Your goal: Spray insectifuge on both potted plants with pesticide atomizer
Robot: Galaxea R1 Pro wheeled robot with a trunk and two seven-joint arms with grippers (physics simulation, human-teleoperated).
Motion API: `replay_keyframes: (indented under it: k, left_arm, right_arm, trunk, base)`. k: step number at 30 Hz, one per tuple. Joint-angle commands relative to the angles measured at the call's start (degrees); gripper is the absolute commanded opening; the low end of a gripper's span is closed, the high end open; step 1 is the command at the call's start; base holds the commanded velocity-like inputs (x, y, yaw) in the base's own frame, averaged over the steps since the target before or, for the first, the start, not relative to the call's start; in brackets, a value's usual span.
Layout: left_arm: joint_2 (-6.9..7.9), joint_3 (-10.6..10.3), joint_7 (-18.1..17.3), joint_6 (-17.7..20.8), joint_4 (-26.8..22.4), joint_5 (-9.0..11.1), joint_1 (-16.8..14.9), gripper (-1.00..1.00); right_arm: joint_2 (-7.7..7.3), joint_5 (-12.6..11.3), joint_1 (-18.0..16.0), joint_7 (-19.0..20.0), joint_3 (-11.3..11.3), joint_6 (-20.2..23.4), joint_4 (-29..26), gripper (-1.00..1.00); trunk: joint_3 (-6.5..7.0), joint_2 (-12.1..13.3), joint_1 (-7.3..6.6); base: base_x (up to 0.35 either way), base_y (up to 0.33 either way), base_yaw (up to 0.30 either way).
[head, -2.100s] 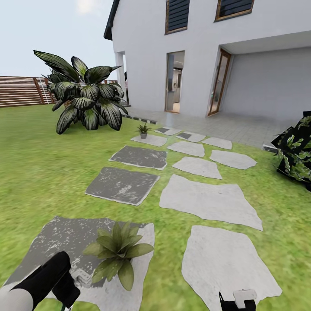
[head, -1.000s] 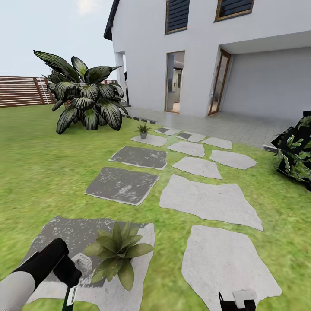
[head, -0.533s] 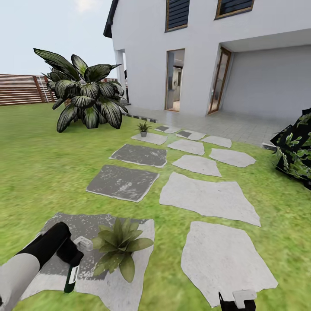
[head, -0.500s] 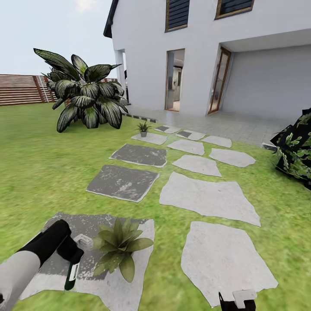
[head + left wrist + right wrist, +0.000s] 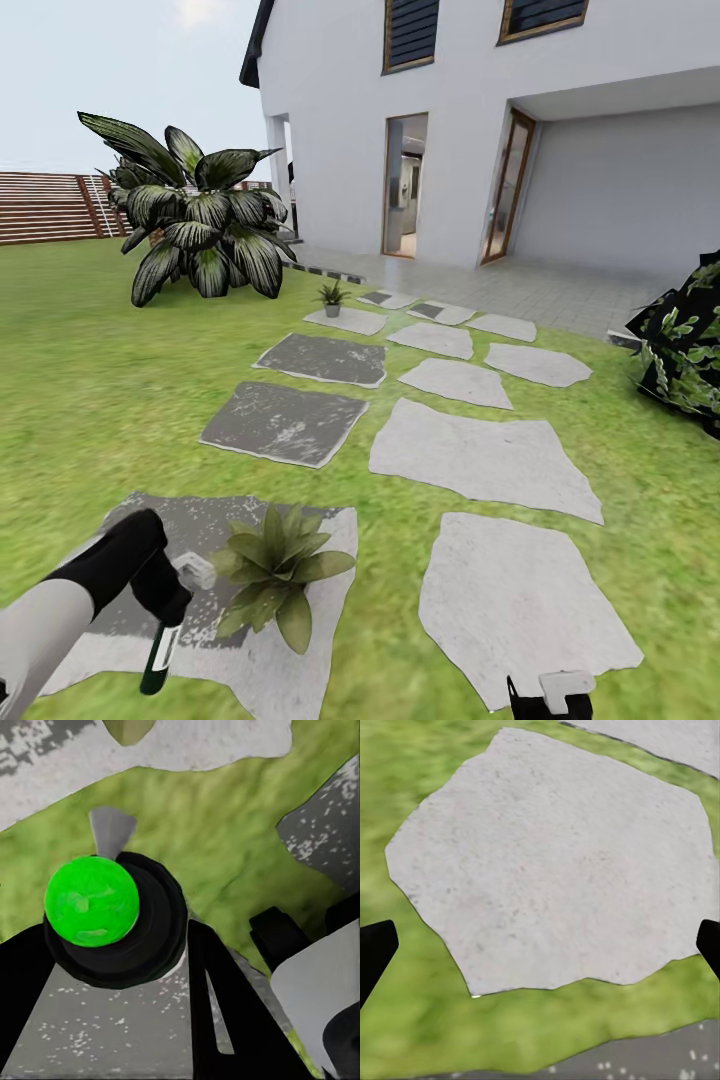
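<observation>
**Green-capped atomizer held beside the near plant**

Green-bodied pesticide atomizer (image 5: 160, 655) hangs clamped in the left gripper (image 5: 160, 598), nozzle toward the near potted plant (image 5: 272, 572) on its grey stone (image 5: 150, 530). Spraying looks underway or about to begin; next comes covering these leaves, then the far potted plant (image 5: 331, 298). Left wrist view adds the bottle's bright cap (image 5: 90, 900). Right gripper (image 5: 540, 952) stands wide apart, empty.

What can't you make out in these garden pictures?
- Near potted plant, head view: its pot is hidden under the leaves.
- Far potted plant, head view: too small for leaf detail.
- Right gripper, right wrist view: all but the fingertips cut off by the edges.
- Atomizer, head view: label too small to read.
</observation>
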Motion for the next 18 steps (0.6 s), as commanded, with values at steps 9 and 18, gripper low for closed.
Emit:
replay_keyframes:
  k: [9, 18]
  left_arm:
    - [-0.44, -0.82, -2.92, 0.56, -0.34, -2.99, -0.74, -1.00]
    - [-0.12, -0.48, -2.86, 1.19, -0.33, -2.97, -0.92, -1.00]
  right_arm:
    - [0.03, 0.62, -0.05, -0.43, -0.18, -0.19, 0.08, 1.00]
    - [0.46, 0.57, -0.05, -0.44, -0.15, -0.25, 0.03, 1.00]
  trunk:
    - [-0.06, -0.02, -0.01]
    - [-0.06, -0.02, -0.01]
  base:
    - [0.000, 0.000, 0.000]
    - [0.000, -0.058, 0.139]
